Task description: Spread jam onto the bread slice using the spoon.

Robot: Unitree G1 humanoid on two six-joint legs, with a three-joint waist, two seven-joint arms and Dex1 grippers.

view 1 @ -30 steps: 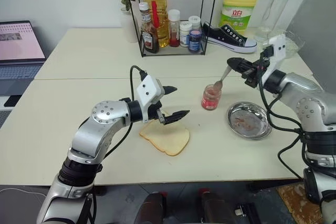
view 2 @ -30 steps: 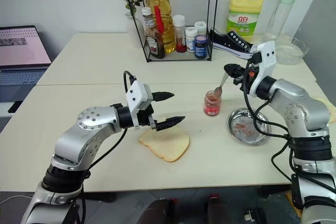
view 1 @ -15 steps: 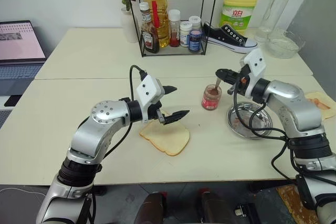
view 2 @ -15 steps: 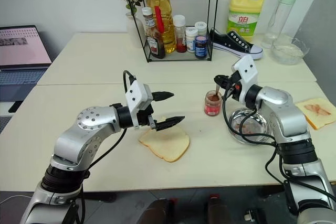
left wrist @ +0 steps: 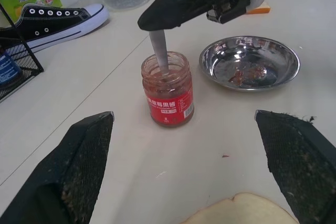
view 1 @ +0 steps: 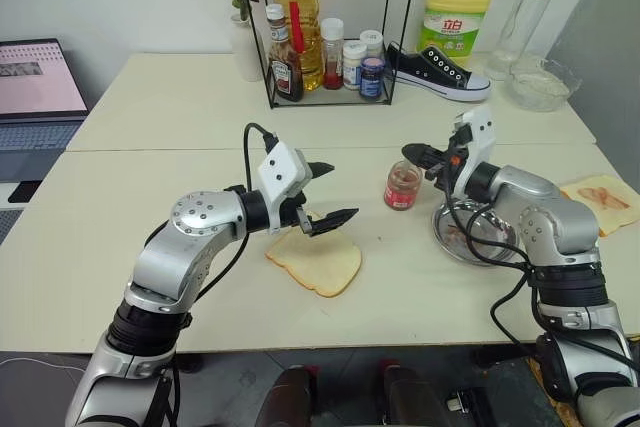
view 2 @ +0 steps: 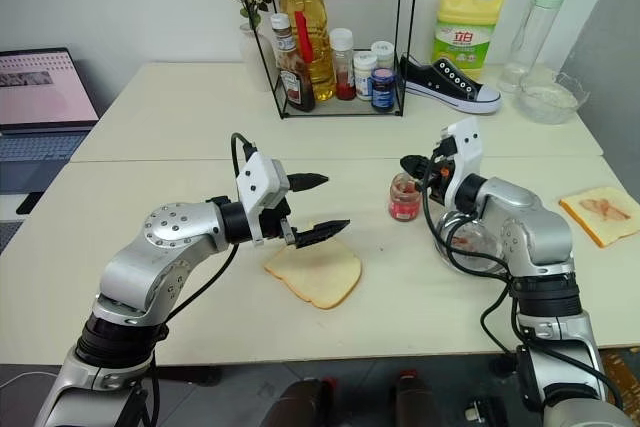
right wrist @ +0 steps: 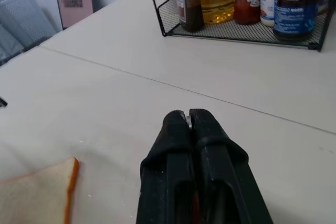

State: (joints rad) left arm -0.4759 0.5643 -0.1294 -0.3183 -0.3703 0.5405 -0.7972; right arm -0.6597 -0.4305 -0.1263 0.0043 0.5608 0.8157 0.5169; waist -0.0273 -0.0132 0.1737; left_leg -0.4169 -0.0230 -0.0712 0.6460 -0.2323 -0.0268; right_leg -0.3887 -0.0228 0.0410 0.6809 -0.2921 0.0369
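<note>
The jam jar [view 1: 402, 185] stands open on the table, its red label facing me. My right gripper [view 1: 411, 153] hovers just above its mouth, shut on the spoon [left wrist: 159, 51], whose handle goes straight down into the jam. The spoon's bowl is hidden inside the jar. The bread slice [view 1: 316, 263] lies flat on the table to the left of the jar. My left gripper [view 1: 337, 193] hangs open well above the slice, with nothing between its fingers, pointing toward the jar [left wrist: 168, 94].
A steel dish [view 1: 476, 233] smeared with jam sits right of the jar, under my right forearm. A second slice [view 1: 601, 194] lies at the far right edge. At the back stand a wire rack of bottles [view 1: 330, 32], a shoe [view 1: 437, 71] and a yellow detergent bottle [view 1: 456, 13].
My right gripper has come down and to the left over the jar, and the spoon has sunk deeper into the jam. The left arm has stayed still.
</note>
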